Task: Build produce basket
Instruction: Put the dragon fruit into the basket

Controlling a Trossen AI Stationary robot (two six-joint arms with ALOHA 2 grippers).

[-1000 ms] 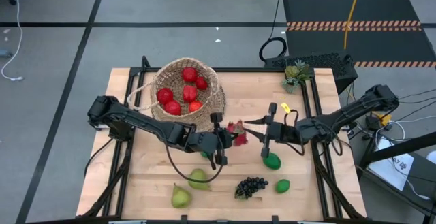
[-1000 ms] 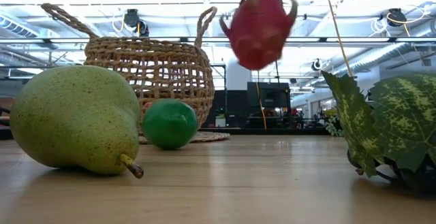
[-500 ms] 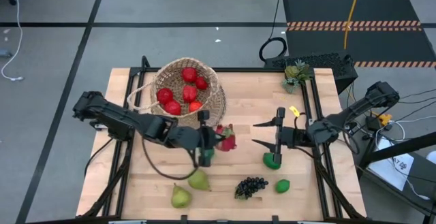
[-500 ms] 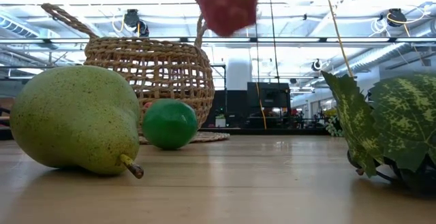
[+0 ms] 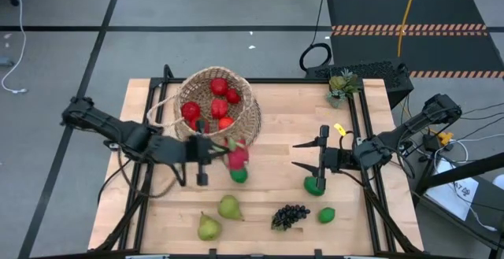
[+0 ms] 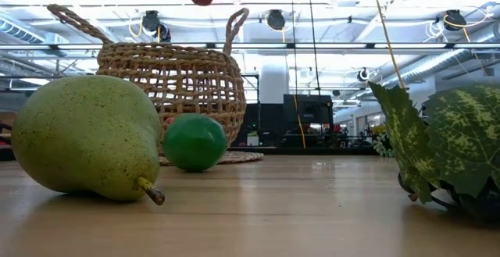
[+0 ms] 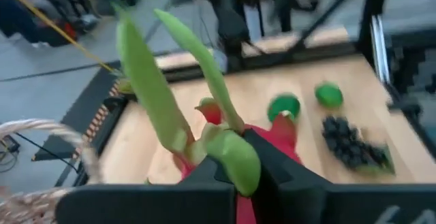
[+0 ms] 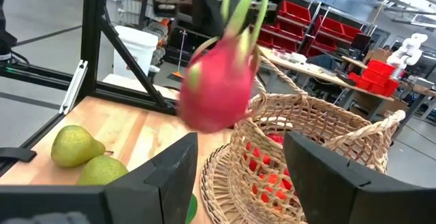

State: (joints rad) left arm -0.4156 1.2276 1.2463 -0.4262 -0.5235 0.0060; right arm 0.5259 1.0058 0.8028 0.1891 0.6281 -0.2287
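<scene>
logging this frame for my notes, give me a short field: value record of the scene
left gripper: shut on the dragon fruit, raised beside the basket
right gripper: open, holding nothing, above the table
in basket: red fruits
on table: two pears, grape bunch, three limes
far corner: potted plant
dragon fruit in basket: not yet

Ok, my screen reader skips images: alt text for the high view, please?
From above, the left gripper holds a pink dragon fruit beside the wicker basket of red fruit. The right gripper is open over a lime; pears and grapes lie nearer.
</scene>
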